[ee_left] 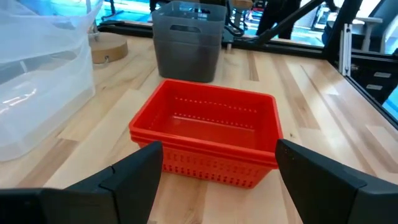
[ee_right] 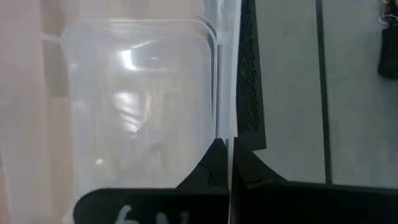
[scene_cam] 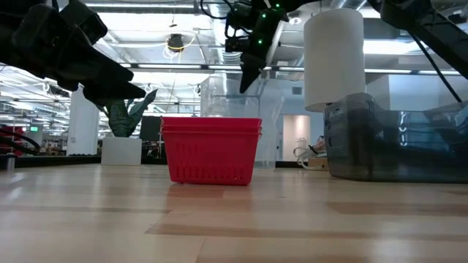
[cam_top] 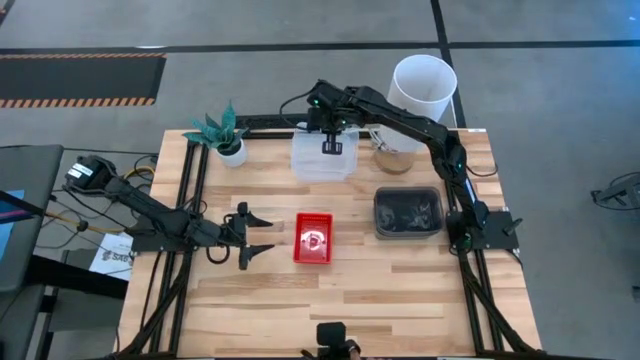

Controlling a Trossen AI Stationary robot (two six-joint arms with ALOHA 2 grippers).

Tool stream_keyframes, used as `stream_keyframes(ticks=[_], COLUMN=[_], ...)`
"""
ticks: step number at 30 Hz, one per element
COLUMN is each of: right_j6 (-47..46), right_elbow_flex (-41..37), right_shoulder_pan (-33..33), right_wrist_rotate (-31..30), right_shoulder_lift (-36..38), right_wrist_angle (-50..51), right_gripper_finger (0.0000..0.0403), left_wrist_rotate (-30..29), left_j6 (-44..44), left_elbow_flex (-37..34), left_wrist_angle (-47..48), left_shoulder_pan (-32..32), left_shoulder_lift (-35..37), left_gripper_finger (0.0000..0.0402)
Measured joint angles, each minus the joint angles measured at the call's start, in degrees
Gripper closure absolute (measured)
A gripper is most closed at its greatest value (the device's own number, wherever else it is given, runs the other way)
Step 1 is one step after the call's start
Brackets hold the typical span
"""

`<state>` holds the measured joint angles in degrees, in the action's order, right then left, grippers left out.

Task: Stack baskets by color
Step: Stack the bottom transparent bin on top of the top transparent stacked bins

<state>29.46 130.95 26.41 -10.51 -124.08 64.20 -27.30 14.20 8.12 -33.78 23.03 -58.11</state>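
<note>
Start at the left of the high view: your left pincer hangs low over the surface with its fingers spread wide apart and nothing between them. It faces the red basket stack just beside it, left of centre; in its wrist view the rims of nested red mesh baskets sit squarely between the two open fingers. That line-up reads as a pincer either just clear of the stack or poised to take it; you cannot tell which from here.

Move to the upper middle of the high view. The clear basket stack stands near the far edge, and your right pincer is above its rim with the fingers pressed together. The right wrist view shows the closed tips meeting on the thin clear wall, so I judge it is clamped on the top clear basket's rim, probably to seat it in the pile.

Further right, the smoky grey basket stack rests at centre right, well apart from the red pile. Each colour has its own spot, so the sorting looks close to done.

Behind, the potted plant sits at upper left and the white cylinder at upper right, with a round wooden piece beneath it.

Writing: a blurred pale mark on the right pincer's body and dark lettering on the white sheet at the left, not legible.
</note>
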Motion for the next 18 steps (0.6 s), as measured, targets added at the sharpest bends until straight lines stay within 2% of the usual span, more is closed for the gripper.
stream_keyframes(ticks=[14, 18], right_j6=[0.66, 1.09], right_elbow_flex=[-1.89, -1.89], right_shoulder_pan=[0.37, 0.37], right_wrist_rotate=[0.38, 0.38], right_shoulder_lift=[0.03, 0.03], right_wrist_angle=[-0.76, -0.78], right_gripper_finger=[0.0403, 0.0389], left_wrist_rotate=[-0.01, -0.01], left_j6=[0.07, 0.17], left_elbow_flex=[0.0, 0.0], left_wrist_angle=[-0.25, -0.41], left_shoulder_pan=[0.01, 0.02], left_shoulder_lift=[0.0, 0.0], left_gripper_finger=[0.0104, 0.0104])
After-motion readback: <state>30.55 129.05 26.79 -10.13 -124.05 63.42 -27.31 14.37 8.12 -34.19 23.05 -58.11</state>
